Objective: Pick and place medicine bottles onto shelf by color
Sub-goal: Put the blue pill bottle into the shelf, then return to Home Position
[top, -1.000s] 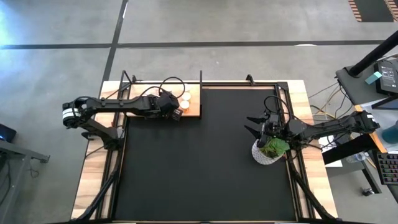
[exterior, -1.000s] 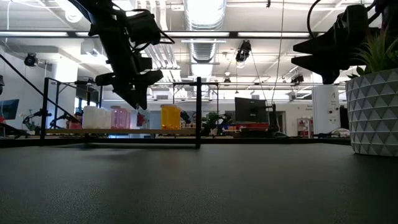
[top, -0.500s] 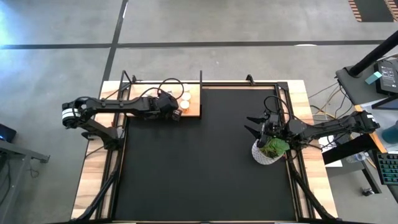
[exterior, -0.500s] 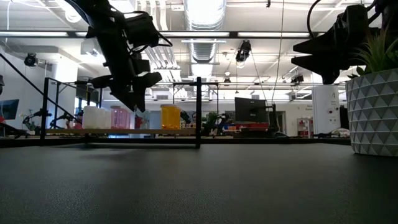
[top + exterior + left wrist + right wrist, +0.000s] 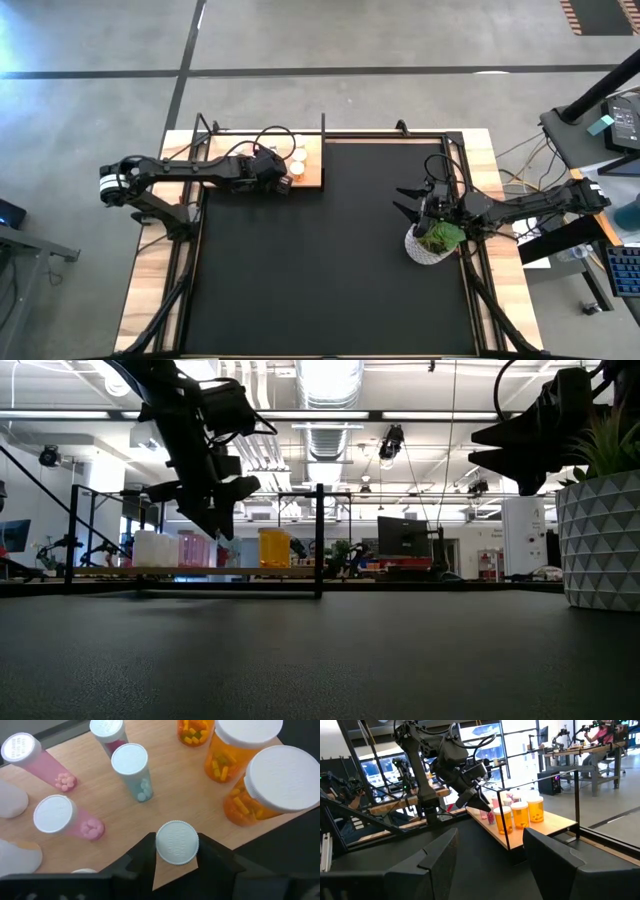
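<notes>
High view: the black mat (image 5: 330, 250) and wooden shelf (image 5: 311, 168) are unchanged. The left gripper (image 5: 176, 865) has lowered slightly since a second ago, clamped narrow on a white-capped bottle (image 5: 176, 842) above the shelf's edge. The right gripper (image 5: 408, 201), fingers spread, stays beside the plant pot (image 5: 432, 243).

Overhead; table-level; two wrist close-ups

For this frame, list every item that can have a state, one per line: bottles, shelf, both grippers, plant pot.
Left gripper: shut on a white-capped bottle, above the shelf.
Shelf: carries the other bottles.
Orange bottles: upright, capped, grouped together.
Pink bottles: upright, capped.
Teal bottle: upright, capped, between pink and orange.
Right gripper: open, empty, beside the plant pot.
Plant pot: upright on the mat.
</notes>
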Controlling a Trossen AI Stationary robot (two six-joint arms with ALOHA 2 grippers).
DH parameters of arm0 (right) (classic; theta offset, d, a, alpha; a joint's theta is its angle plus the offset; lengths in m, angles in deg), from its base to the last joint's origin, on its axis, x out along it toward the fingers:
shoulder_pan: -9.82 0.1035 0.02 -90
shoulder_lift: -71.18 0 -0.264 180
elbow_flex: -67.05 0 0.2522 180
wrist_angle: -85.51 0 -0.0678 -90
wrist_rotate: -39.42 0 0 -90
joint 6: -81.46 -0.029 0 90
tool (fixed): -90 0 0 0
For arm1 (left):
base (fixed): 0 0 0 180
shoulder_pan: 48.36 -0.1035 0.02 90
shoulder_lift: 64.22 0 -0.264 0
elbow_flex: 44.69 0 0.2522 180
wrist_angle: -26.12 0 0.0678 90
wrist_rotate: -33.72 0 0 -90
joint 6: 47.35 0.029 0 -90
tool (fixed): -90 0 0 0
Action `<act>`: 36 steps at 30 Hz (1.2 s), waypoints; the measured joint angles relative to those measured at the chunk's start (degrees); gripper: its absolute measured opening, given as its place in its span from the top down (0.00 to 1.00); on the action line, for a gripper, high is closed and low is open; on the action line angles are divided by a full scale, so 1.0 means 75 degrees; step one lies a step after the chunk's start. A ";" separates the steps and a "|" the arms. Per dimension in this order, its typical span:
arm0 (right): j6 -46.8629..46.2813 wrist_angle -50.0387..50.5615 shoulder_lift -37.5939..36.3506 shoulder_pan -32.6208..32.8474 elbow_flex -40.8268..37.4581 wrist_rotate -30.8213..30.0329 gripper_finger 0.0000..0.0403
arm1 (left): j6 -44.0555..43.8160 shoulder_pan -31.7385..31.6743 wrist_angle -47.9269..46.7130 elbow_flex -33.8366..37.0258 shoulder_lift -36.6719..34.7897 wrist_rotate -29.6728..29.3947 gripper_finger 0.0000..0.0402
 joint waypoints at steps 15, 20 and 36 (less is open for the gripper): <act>0.0000 0.0000 0.0003 -0.0003 0.0000 0.0000 0.47 | 0.0000 0.0015 -0.0047 0.0008 0.0026 0.0056 0.58; 0.0000 0.0000 0.0003 -0.0001 0.0000 0.0000 0.47 | 0.0003 0.0015 -0.0044 -0.0042 -0.0082 0.0048 0.53; 0.0000 0.0000 0.0003 -0.0001 0.0000 0.0000 0.47 | 0.2023 0.0015 -0.0055 -0.0163 -0.2395 0.0189 0.49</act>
